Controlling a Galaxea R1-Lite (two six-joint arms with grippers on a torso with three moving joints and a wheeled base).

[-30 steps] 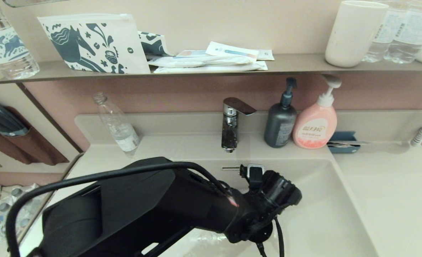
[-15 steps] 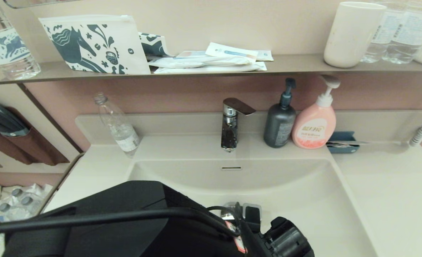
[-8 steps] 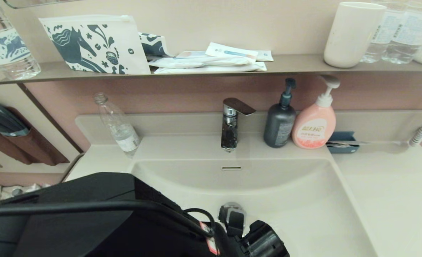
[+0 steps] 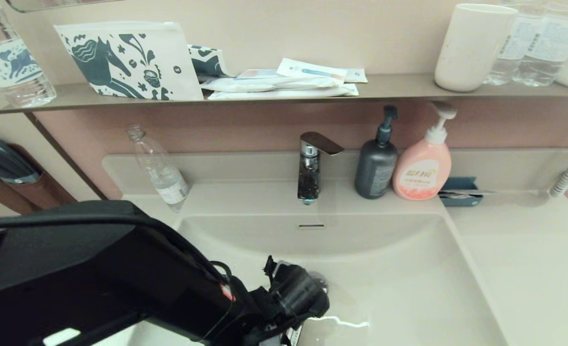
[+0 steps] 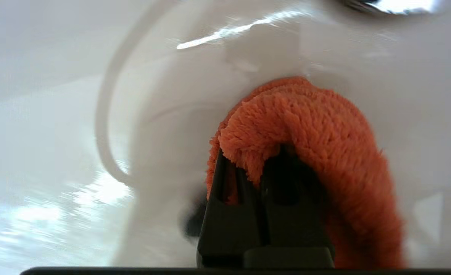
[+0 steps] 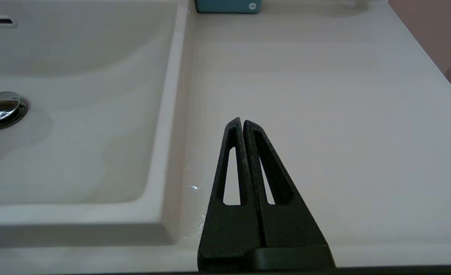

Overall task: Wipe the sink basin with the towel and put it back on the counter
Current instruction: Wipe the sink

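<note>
The orange-red towel (image 5: 317,126) is bunched over my left gripper (image 5: 263,179), which is shut on it; the cloth hides the fingertips. The towel presses against the glossy floor of the sink basin (image 5: 57,133). In the head view my left arm's wrist (image 4: 296,290) is low in the sink basin (image 4: 409,269), just left of the chrome drain plug (image 4: 321,278), and it hides both the towel and the gripper. My right gripper (image 6: 241,121) is shut and empty, hovering over the counter (image 6: 324,95) to the right of the basin. The counter (image 4: 529,250) is bare there.
A chrome faucet (image 4: 310,168) stands behind the basin, above the overflow slot (image 4: 311,226). A dark pump bottle (image 4: 376,168), a pink pump bottle (image 4: 423,168) and a blue box (image 4: 462,191) stand at the back right. A clear plastic bottle (image 4: 161,173) leans at the back left.
My left arm has dragged the towel across the basin's floor. It then slid left, from the right of the drain to its left side.
</note>
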